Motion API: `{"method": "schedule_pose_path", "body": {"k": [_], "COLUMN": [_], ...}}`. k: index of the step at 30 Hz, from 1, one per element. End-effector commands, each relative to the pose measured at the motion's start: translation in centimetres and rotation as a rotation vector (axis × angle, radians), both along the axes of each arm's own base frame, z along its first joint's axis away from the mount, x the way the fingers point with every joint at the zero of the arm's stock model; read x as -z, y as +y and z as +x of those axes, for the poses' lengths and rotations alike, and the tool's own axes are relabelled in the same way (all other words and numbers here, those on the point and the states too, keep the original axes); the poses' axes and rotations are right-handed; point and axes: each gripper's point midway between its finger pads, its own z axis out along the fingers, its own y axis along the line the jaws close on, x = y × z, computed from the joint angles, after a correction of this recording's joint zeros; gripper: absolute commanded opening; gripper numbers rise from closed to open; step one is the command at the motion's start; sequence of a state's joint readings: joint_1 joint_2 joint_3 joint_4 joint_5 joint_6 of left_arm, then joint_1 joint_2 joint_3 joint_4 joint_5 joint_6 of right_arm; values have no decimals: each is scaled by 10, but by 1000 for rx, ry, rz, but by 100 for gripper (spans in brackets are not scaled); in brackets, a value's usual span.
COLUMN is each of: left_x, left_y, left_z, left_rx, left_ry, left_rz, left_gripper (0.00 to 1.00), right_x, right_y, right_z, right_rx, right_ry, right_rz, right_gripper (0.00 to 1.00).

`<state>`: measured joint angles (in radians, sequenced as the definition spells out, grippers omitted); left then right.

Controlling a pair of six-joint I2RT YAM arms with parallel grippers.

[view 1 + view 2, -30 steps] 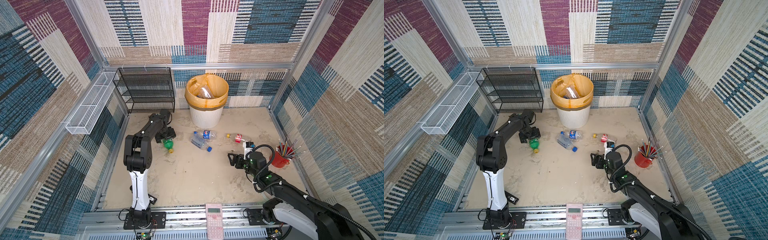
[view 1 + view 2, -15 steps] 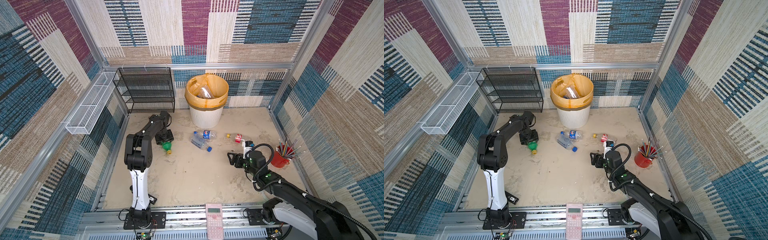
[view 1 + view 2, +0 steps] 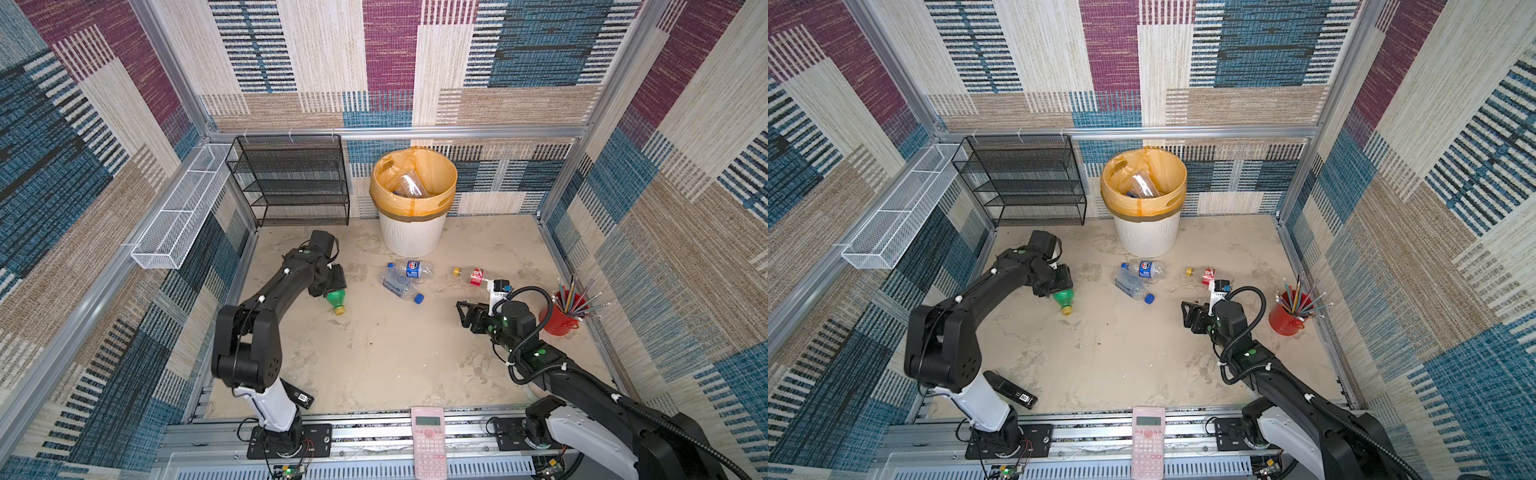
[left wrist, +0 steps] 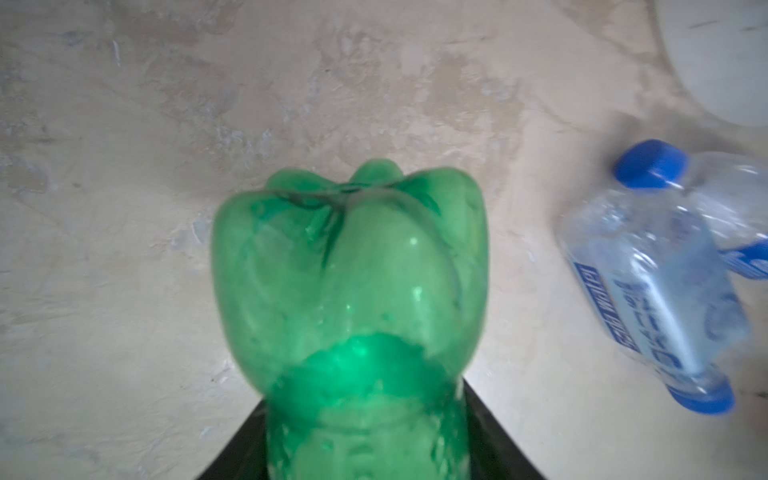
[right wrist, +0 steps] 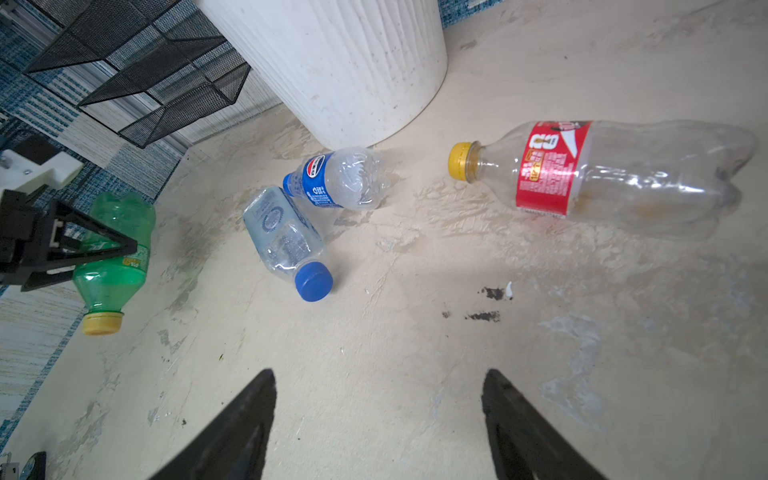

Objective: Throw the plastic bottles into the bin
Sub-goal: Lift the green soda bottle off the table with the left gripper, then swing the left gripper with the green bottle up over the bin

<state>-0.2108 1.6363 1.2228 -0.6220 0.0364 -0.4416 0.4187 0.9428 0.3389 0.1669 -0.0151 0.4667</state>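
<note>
L gripper (image 3: 333,292) is low over the floor on the left, fingers pressed to both sides of the green bottle (image 3: 336,300) — a grip on its body. The bottle's yellow cap points toward the near edge. In the left wrist view its lobed base faces up toward the camera, w/ the black fingers (image 4: 241,453) tight against it. Can't tell if it's off the floor.

R gripper (image 5: 378,415) hovers above bare floor on the right, fingers wide apart, nothing btwn them. Three bottles lie on their sides beyond it:
- the red-label bottle (image 5: 602,178), w/ a yellow cap
- the blue-label bottle (image 5: 336,178), just beside the foot of the bin (image 5: 345,62)
- the water bottle (image 5: 286,237), w/ a blue cap, touching the blue-label one

The bin stands at the back, mid-floor, next to the rack (image 3: 291,183) — clear bottles (image 3: 409,185) lie inside it. The pencil cup (image 3: 559,320) stands by the right wall.
</note>
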Motion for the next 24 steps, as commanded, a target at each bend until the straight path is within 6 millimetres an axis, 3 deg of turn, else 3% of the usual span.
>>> {"method": "schedule_pose_path", "body": {"k": [1, 13, 18, 24], "left_x": [-31, -91, -85, -97], "left_y": [-14, -53, -64, -75], "left_z": [15, -47, -63, -76], "left_rx": [43, 269, 357, 432], "left_ry": [-284, -1001, -1101, -1272], "left_rz": [-77, -173, -138, -179], "left_gripper": [52, 53, 50, 49], "right_x": [-8, -13, -14, -13], "right_y": [-1, -1, -2, -2], "right_z": [3, 5, 6, 7], "right_rx": [7, 7, 9, 12], "right_ry": [-45, -64, -68, -66], "right_rz": [-3, -8, -15, -24], "right_gripper": [78, 75, 75, 74]}}
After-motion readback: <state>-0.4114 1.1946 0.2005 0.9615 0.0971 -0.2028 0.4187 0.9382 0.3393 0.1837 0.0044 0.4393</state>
